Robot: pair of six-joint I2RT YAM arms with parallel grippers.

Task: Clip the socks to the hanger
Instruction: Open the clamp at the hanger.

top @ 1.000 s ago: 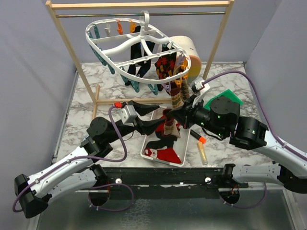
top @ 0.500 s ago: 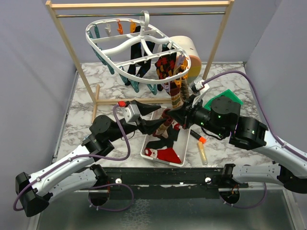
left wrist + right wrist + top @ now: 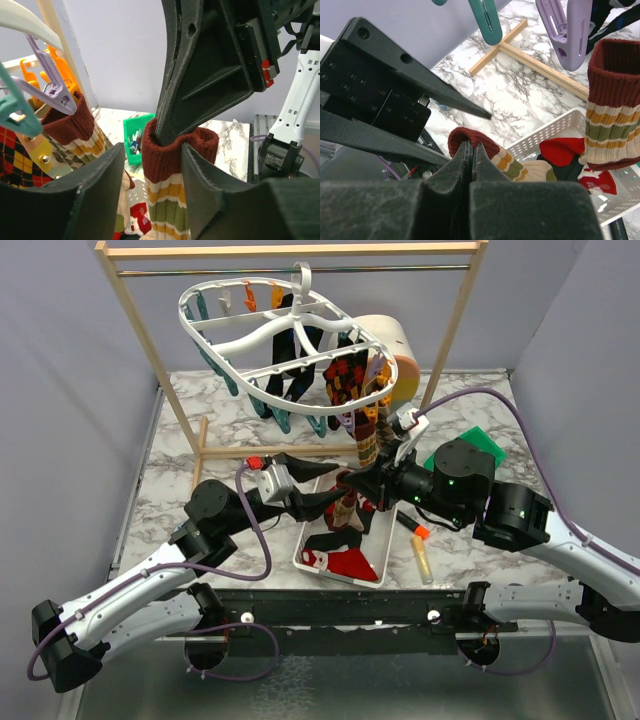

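Observation:
The white oval hanger (image 3: 280, 335) hangs from the wooden rack with several socks clipped to it. One of them is a striped sock (image 3: 70, 125) under an orange clip (image 3: 52, 92). My right gripper (image 3: 471, 147) is shut on the maroon cuff of a second striped sock (image 3: 167, 160), holding it up over the basket. My left gripper (image 3: 152, 165) is open and straddles that cuff. Its right finger (image 3: 230, 200) touches the cuff, and its left finger (image 3: 75, 200) stands apart. In the top view both grippers meet at the sock (image 3: 350, 502).
A white basket (image 3: 310, 550) below holds red, black and cream socks. A green bin (image 3: 480, 445), an orange-capped marker (image 3: 415, 528) and a pale tube (image 3: 423, 562) lie to the right. The rack's wooden post (image 3: 150, 340) and a cream cylinder (image 3: 395, 345) stand behind.
My left gripper has barely moved, and its jaws have narrowed slightly. My right gripper has stayed shut on the sock, shifting a little left.

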